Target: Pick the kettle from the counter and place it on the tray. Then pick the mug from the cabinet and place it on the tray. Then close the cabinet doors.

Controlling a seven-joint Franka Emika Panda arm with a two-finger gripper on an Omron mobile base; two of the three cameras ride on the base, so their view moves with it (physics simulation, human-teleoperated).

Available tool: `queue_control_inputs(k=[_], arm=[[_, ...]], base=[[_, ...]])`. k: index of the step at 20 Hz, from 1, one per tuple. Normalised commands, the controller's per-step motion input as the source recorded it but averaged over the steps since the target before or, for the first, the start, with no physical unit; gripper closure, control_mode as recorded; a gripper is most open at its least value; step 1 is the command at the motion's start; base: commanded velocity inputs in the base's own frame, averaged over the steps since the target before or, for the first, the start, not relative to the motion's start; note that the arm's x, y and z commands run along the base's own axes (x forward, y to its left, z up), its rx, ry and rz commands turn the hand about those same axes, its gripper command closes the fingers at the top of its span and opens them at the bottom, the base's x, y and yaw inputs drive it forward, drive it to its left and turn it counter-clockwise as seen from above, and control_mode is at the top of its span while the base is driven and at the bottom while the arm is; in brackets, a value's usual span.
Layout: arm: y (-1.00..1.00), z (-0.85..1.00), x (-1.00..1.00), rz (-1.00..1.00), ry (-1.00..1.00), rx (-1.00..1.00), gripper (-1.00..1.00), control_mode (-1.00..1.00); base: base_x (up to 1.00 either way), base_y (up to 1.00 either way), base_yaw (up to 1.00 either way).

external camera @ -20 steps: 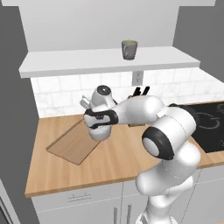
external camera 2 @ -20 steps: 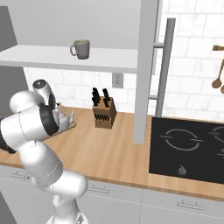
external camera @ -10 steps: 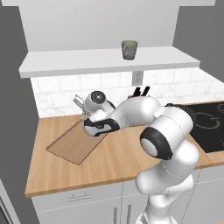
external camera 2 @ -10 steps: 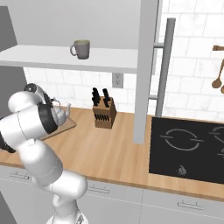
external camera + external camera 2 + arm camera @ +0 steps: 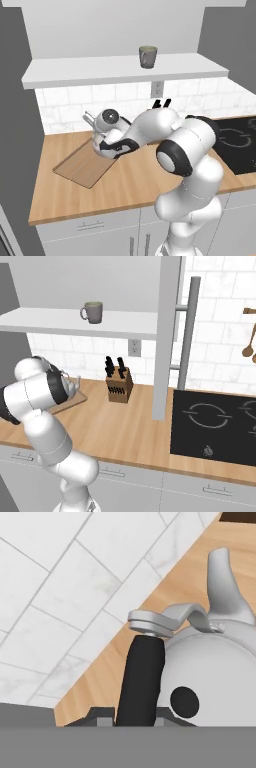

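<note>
We see our hand (image 5: 136, 719) clenched on the dark, smooth arched handle of the kettle (image 5: 220, 672), a rounded, shiny metal body with a short spout and a round dark knob. It hangs over the far end of the tray (image 5: 82, 167), a thin flat wooden board lying askew near the table's (image 5: 125, 187) back left corner, close to the tiled wall. The table's front edge and middle lie bare wood. The small grey mug (image 5: 148, 56) stands on the white cabinet shelf (image 5: 100, 70) above. A wooden knife block (image 5: 120, 387) stands by the back edge.
</note>
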Motion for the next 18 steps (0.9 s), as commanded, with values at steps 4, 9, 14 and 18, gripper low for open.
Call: queue_control_inputs(k=[4,9,14,18], arm=[[0.07,-0.04,0.0,0.0,0.0,0.0,1.0,-1.0],[0.01,-0.09,0.0,0.0,0.03,0.0,-1.0,-1.0],[0.0,-0.03,0.0,0.0,0.1,0.0,-1.0,-1.0],[0.0,0.0,-0.04,0.0,0.03,0.0,-1.0,-1.0]], base=[[0.0,0.0,0.0],[0.0,0.0,0.0],[0.0,0.0,0.0],[0.0,0.0,0.0]])
